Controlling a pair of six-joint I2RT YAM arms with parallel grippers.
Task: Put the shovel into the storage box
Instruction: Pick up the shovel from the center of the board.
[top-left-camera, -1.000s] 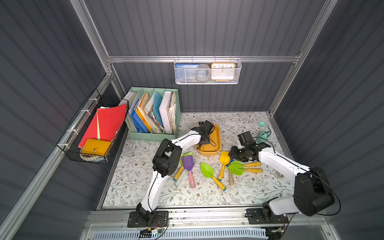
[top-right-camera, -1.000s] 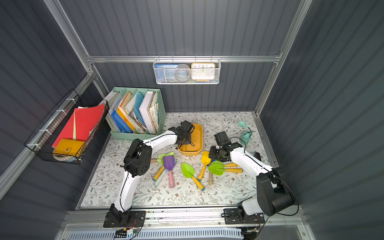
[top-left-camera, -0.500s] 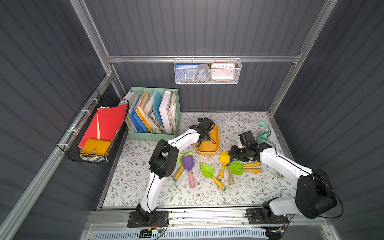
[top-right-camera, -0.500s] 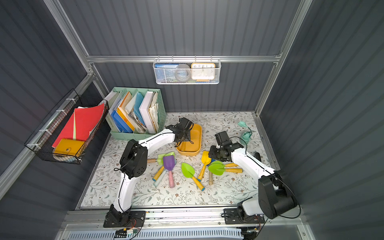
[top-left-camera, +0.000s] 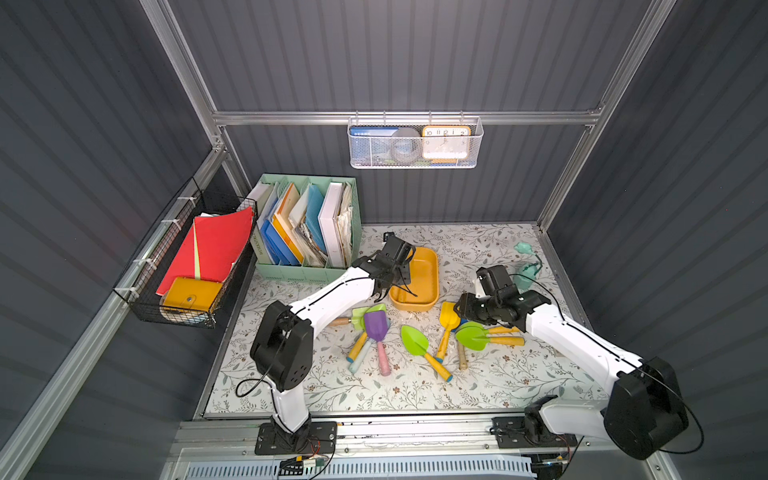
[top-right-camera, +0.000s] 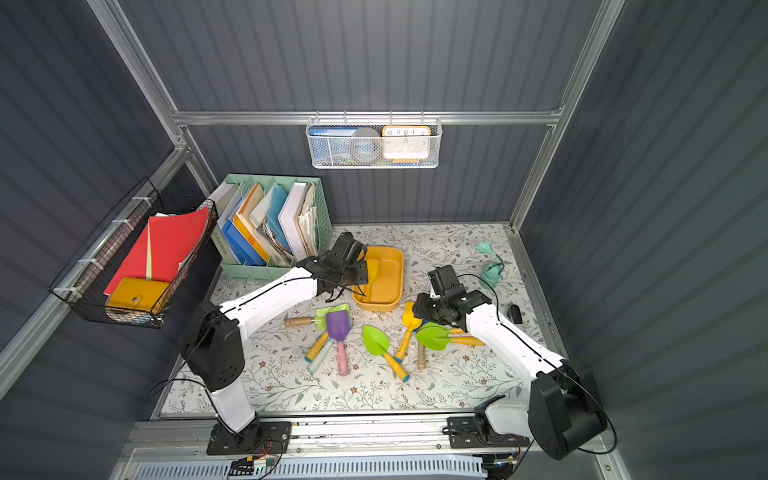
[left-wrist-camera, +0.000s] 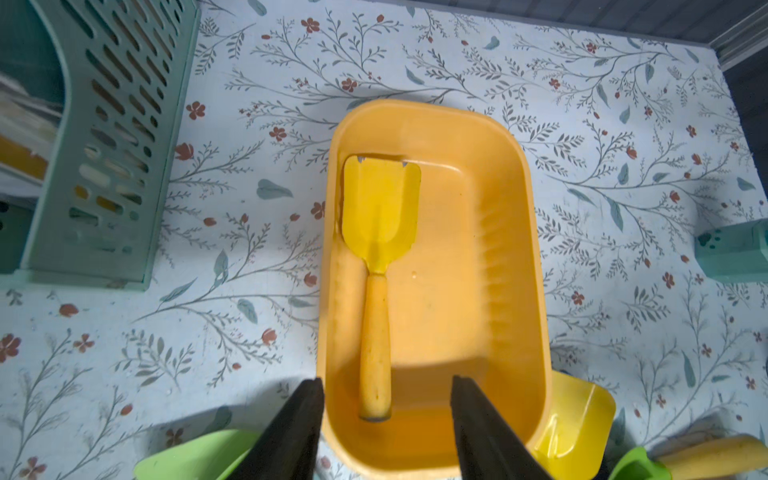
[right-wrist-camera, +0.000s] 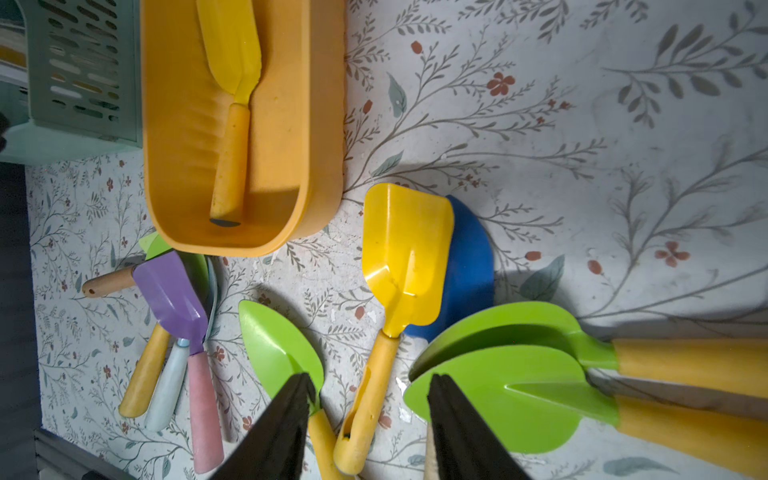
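Note:
The storage box is a shallow yellow-orange tub on the floral mat. A yellow shovel lies loose inside it, blade toward the far end. My left gripper hangs open over the box's near end, just behind the handle tip, touching nothing. My right gripper is open above the handle of another yellow shovel on the mat, with nothing between its fingers.
Several more shovels lie on the mat: a purple one, a green one, two green ones and a blue blade. A mint file organizer, black wire basket, white mesh basket and teal watering can ring the area.
My left gripper has opened and let go of the yellow shovel, which now rests in the storage box; the left wrist has drawn back a little. The right arm has hardly moved.

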